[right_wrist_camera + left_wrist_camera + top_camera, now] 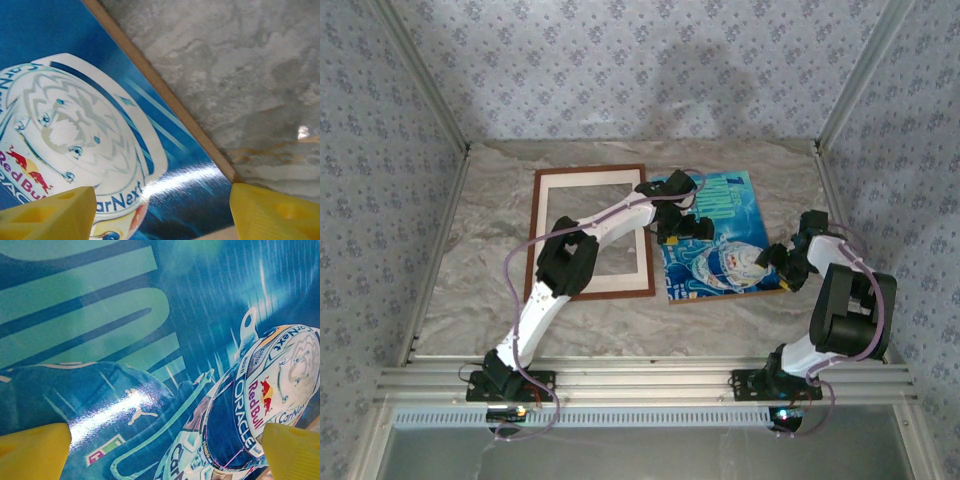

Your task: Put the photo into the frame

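Observation:
The photo (725, 200), a blue-teal print with pale lettering and a white helmet, lies flat on the table just right of the reddish-brown frame (590, 168). My left arm reaches over the frame. Its gripper (682, 228) hovers open over the photo's left half, and the glossy print (150, 340) shows between the two yellow fingertips (35, 452). My right gripper (782, 260) is open at the photo's near right corner. There the helmet print (75, 115) lies between the fingertips (50, 215), and the right finger stands at the corner's edge.
A cream mat (555, 190) lies inside the frame, with marble table showing through its opening. A thin brown board edge (159, 90) runs along the photo's side. Bare marble table (240, 65) lies to the right, and patterned walls enclose the table on three sides.

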